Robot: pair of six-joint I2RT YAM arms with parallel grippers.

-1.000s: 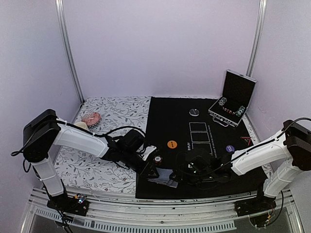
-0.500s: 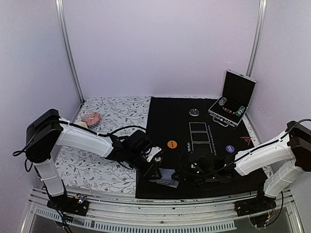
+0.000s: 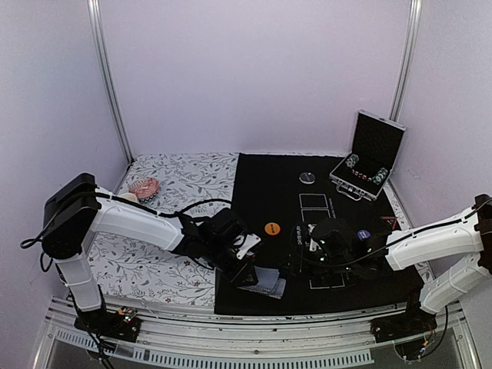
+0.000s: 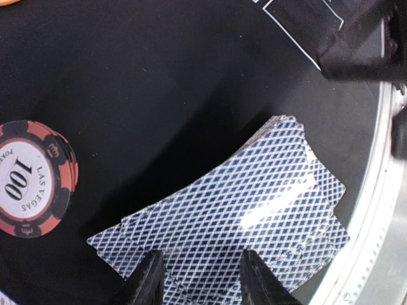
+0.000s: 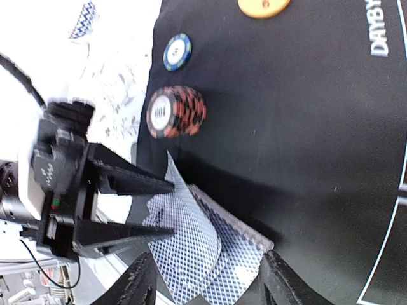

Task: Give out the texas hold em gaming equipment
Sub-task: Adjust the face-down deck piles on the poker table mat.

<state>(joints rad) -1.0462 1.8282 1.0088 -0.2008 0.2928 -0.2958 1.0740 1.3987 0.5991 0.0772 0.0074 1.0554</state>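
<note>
Since a second ago the right gripper (image 5: 208, 270) has drawn back from the near rim toward 12 o'clock. In the top view the cards (image 4: 241, 210) now jut out at 3 o'clock of the left gripper (image 4: 201, 267). The right gripper's fingers stand wide apart, one on each side of the cards and clear of them. The left gripper holds the cards by their near edge, with its fingers part-way apart. They spread in a fan, blue-grey backs up, raised over the black mat (image 3: 269, 184) at its 6 o'clock edge. A red chip stack (image 4: 32, 181) marked 100 sits at the fan's 11 o'clock, apart from it. In the right wrist view a blue chip (image 5: 177, 51) lies at the stack's 12 o'clock and an orange disc (image 5: 264, 6) at 1 o'clock.
</note>
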